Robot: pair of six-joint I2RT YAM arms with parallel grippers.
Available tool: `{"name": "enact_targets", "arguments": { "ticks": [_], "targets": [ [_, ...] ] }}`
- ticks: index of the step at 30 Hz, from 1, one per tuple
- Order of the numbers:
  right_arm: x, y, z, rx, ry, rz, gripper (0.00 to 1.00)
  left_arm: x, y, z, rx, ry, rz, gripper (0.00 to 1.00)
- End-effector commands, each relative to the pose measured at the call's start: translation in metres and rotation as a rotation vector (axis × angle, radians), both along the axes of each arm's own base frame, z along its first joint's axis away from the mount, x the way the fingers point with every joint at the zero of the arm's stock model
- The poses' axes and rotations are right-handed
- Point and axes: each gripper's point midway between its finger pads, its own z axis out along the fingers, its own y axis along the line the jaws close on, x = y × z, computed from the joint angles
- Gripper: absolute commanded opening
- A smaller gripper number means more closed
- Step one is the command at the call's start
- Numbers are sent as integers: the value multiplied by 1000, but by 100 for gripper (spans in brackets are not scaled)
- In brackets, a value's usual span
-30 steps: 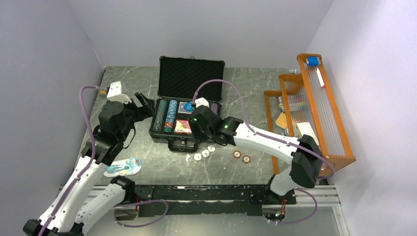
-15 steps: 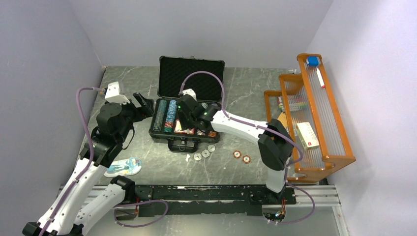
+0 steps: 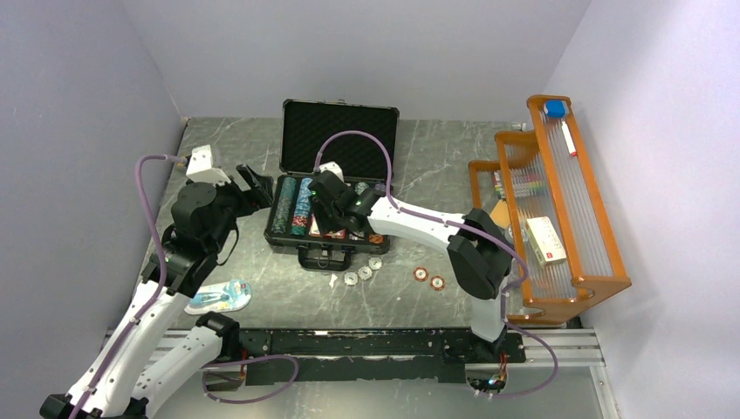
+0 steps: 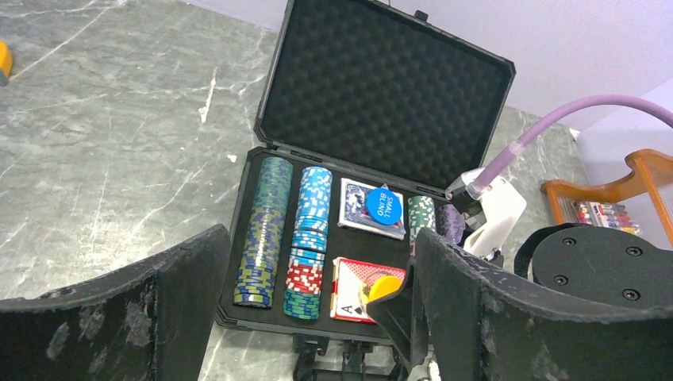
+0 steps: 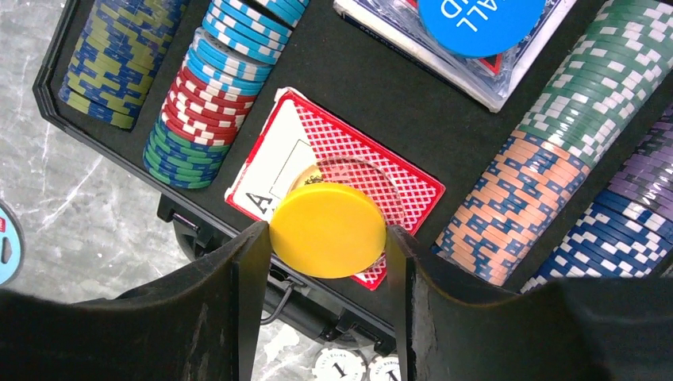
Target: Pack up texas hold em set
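Yellow disc point(image 5: 328, 229) is sitting pinched between the fingers of the right gripper point(image 5: 325, 238), just above the red deck point(image 5: 341, 131) in the open black case point(image 3: 339, 131). Left gripper point(image 3: 253, 185) is hanging beside it, fingers spread wide, over a grey marbled table point(image 3: 436, 157) between lilac walls point(image 3: 78, 96).

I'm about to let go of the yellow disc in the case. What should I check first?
1. Grip: right gripper clamps the yellow disc: ok.
2. Position: disc over the red deck: ok.
3. Case open: ok.
4. Left gripper open, beside the case, away from the drop spot: ok.
5. Gap between disc and deck: cannot tell.
6. Everything packed: not ok. White discs and two chips lie outside the case.
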Motion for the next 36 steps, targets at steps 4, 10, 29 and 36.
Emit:
{"name": "enact_targets", "arguments": {
  "ticks": [4, 10, 29, 36],
  "targets": [
    [13, 5, 0, -22, -43, -6, 59, 0, 2, 0, 4, -7, 12, 90],
    [14, 0, 13, -9, -72, -20, 74, 1, 2, 0, 5, -5, 12, 90],
    [-66, -95, 8, 36, 36, -97, 69, 1, -5, 0, -8, -7, -22, 90],
    [-97, -87, -22, 18, 91, -47, 64, 3, -7, -2, -4, 0, -26, 90]
  ]
}}
